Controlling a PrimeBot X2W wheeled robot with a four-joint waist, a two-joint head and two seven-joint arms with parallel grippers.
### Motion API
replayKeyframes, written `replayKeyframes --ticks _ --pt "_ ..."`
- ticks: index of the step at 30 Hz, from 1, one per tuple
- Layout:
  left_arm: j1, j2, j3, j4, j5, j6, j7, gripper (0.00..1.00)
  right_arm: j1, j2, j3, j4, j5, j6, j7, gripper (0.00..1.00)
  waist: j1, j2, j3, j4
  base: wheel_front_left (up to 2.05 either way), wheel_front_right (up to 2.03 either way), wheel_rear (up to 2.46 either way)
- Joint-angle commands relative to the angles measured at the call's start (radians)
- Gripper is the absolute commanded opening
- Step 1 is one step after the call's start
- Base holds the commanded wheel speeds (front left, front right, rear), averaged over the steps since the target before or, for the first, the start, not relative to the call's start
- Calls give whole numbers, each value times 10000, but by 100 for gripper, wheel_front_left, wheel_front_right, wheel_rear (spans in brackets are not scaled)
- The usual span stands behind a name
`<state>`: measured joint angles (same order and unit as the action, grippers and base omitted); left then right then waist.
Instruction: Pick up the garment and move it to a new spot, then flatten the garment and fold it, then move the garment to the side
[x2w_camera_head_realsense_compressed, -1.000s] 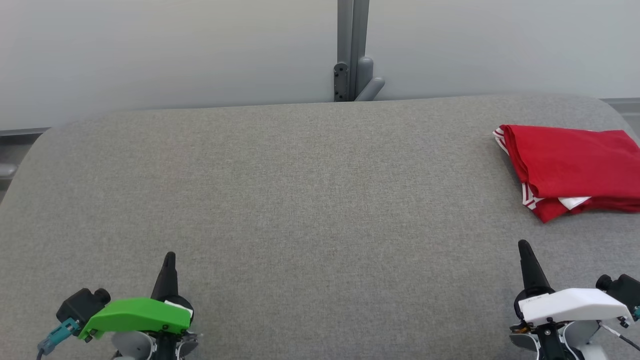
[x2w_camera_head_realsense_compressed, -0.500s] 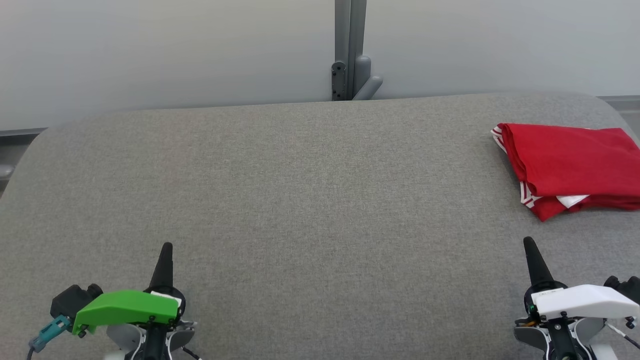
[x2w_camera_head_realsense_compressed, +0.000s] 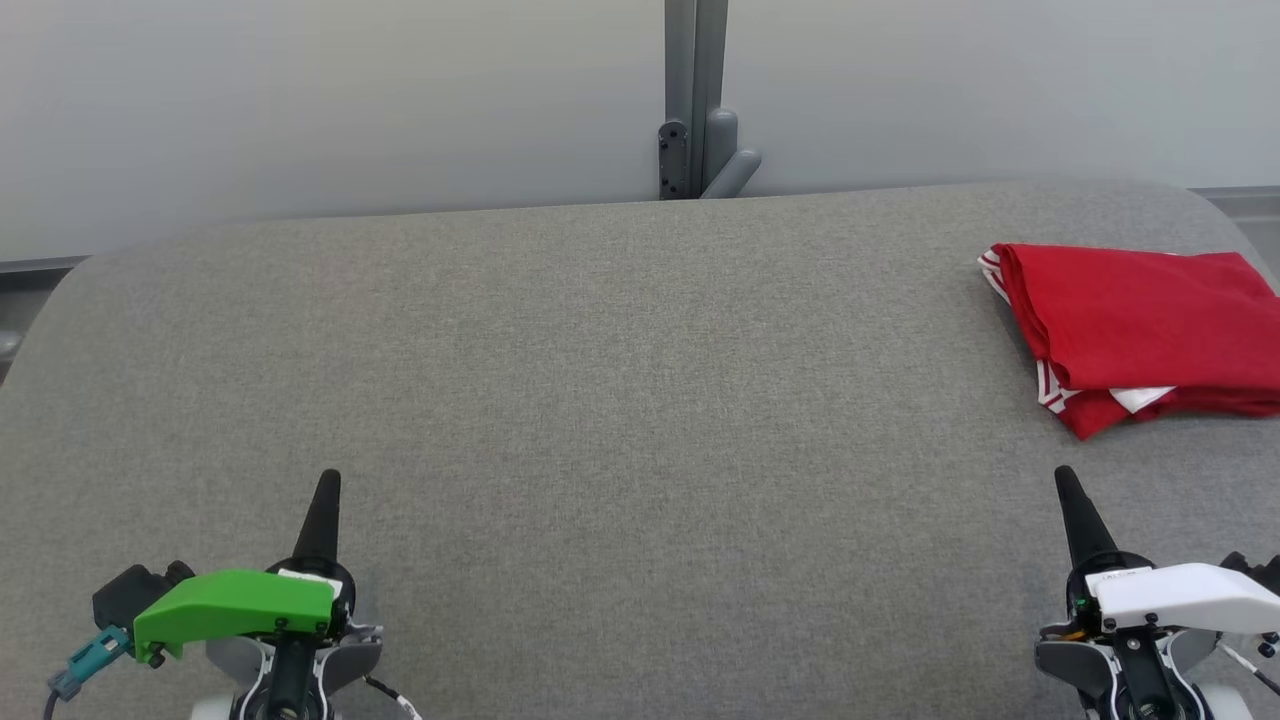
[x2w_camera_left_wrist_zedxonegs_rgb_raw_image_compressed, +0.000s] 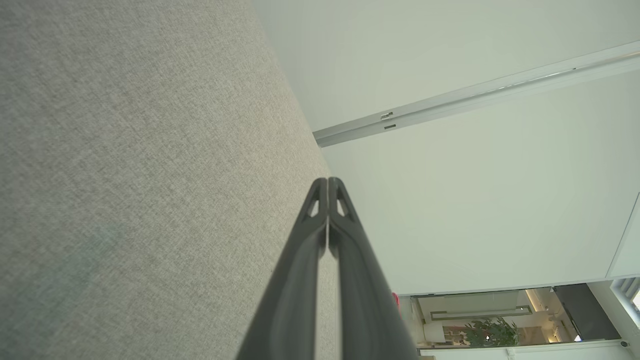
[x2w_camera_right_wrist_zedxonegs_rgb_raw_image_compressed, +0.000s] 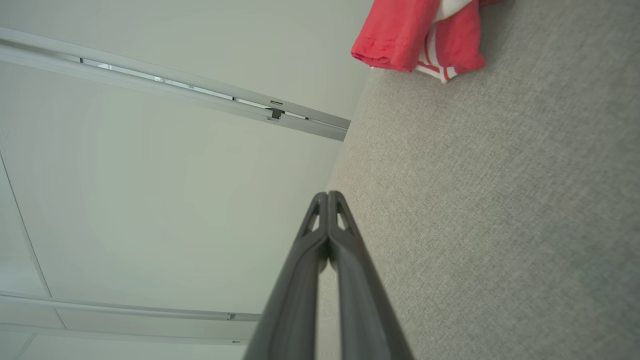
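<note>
1. Left gripper (x2w_camera_head_realsense_compressed: 327, 482): fingers pressed together tip to tip, holding nothing. It is at the near left of the grey fabric surface (x2w_camera_head_realsense_compressed: 640, 400).
2. Right gripper (x2w_camera_head_realsense_compressed: 1064, 475): fingers likewise closed and empty, at the near right of the same surface.
3. Garment (x2w_camera_head_realsense_compressed: 1140, 320): red with white striped trim, folded, lying on the surface ahead of the right gripper and slightly to its right, clear of its fingertips. It lies well apart from the left gripper, far off to that gripper's right.
</note>
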<state>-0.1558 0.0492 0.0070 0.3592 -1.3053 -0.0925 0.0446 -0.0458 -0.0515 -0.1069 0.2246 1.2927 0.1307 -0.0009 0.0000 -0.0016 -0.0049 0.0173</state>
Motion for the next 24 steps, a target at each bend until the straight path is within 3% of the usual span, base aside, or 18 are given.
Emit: replayKeyframes --ticks 1,24 --pt "-274 20 82 -84 -240 -77 85 0 -179 -53 -66 -114 271 4 71 0 0 10 3 -7 0 0 0" --pt "-518 20 358 -68 -1855 -262 589 0 -277 -54 -352 -145 1971 2 515 0 0 13 48 -95 0 0 0"
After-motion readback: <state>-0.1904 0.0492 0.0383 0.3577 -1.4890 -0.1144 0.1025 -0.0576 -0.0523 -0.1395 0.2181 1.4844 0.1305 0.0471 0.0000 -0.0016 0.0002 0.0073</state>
